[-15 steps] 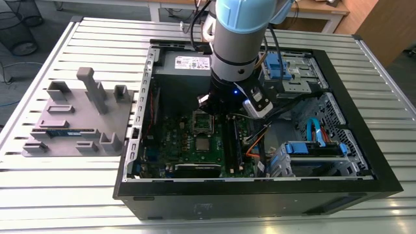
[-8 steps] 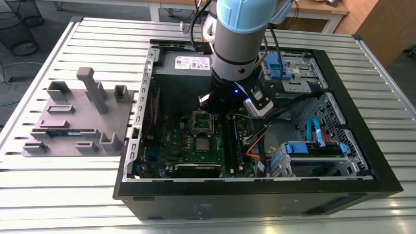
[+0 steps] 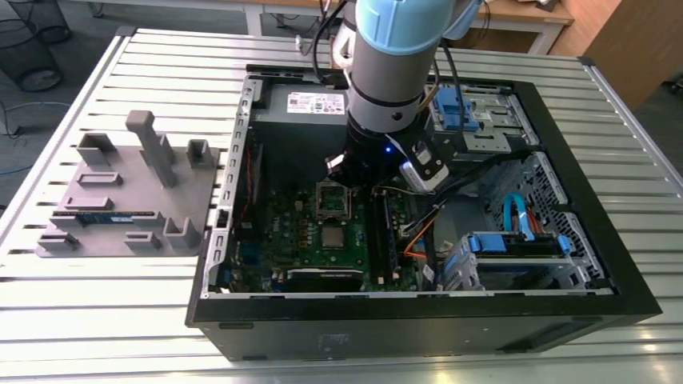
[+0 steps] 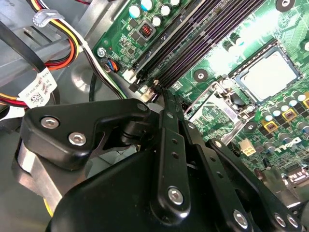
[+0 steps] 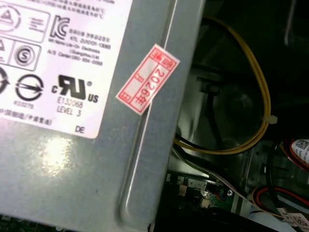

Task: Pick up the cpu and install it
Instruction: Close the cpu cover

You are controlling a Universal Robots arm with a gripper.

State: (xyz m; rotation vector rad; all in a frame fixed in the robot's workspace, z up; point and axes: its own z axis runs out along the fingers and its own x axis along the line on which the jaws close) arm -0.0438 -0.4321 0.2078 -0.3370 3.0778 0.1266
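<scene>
Nearest, an open computer case point(image 3: 427, 308) lies on a slatted table point(image 3: 107, 320). On its green motherboard point(image 3: 283, 232) the cpu point(image 3: 333, 237) lies flat in a square socket. It is a small square chip with a silvery, matt top and a thin pale edge. Just beyond it sits the metal socket frame point(image 3: 331, 198). The gripper point(image 4: 158, 92) hangs low beside that frame, apart from the cpu; its jaws are shut. Farthest back is the grey power supply point(image 3: 304, 104).

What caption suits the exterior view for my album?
Robot gripper low inside the open computer case, near the cpu.
</scene>
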